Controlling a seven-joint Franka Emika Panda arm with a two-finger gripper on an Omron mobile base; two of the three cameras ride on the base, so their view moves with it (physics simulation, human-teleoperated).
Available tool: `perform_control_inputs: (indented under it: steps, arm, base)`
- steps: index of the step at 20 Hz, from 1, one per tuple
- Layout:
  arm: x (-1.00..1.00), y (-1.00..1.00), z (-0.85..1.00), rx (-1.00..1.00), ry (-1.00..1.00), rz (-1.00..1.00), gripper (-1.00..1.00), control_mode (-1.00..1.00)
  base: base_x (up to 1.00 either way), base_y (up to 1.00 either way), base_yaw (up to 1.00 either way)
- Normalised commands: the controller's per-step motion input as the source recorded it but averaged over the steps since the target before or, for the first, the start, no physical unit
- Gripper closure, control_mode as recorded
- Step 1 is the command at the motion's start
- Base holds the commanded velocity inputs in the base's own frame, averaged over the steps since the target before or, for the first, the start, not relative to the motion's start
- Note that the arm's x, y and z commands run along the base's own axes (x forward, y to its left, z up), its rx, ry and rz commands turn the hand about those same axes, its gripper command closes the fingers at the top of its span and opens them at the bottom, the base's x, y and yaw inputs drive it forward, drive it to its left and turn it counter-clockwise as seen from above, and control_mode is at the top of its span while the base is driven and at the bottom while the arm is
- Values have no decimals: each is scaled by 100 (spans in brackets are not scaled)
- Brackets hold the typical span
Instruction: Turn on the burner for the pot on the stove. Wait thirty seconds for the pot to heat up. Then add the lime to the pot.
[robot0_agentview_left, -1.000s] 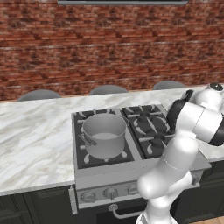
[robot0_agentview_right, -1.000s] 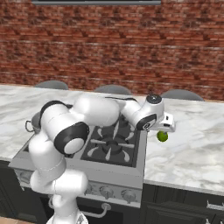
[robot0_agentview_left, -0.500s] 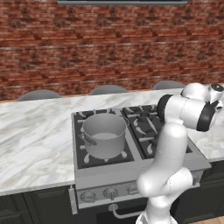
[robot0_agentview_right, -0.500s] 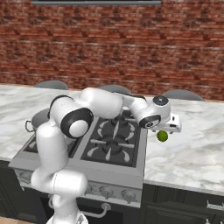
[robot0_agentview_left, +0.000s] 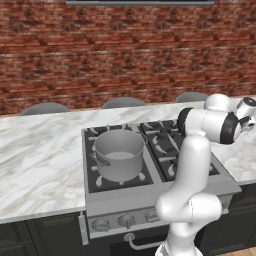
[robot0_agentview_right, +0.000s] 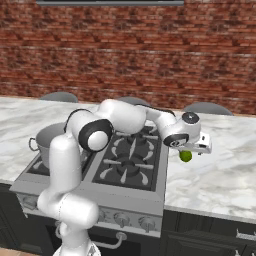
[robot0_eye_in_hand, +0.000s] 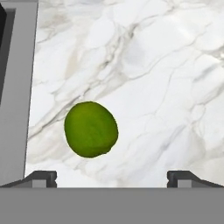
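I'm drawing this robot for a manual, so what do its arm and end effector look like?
The arm is glossy white, built of rounded tubular links with dark grey to black bands at the joints. No loose cables show. The end effector is a small white block below a round dark-capped wrist. Its two finger tips are small, dark grey and squared.

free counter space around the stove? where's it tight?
Bare marble left of the stove, up to the left edge. Right of the stove, marble past the lime is bare too. Tight: the pot covers its burner, and the open gripper hangs over the lime.
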Motion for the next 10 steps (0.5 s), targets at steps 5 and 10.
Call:
perform_control_inputs:
  steps: [5,10]
  arm:
    - [16,0,-13,0,0,0,-100,-100]
    - [2,0,-9,0,-2,0,-100,-100]
  base:
    - [0,0,0]
    - [0,0,0]
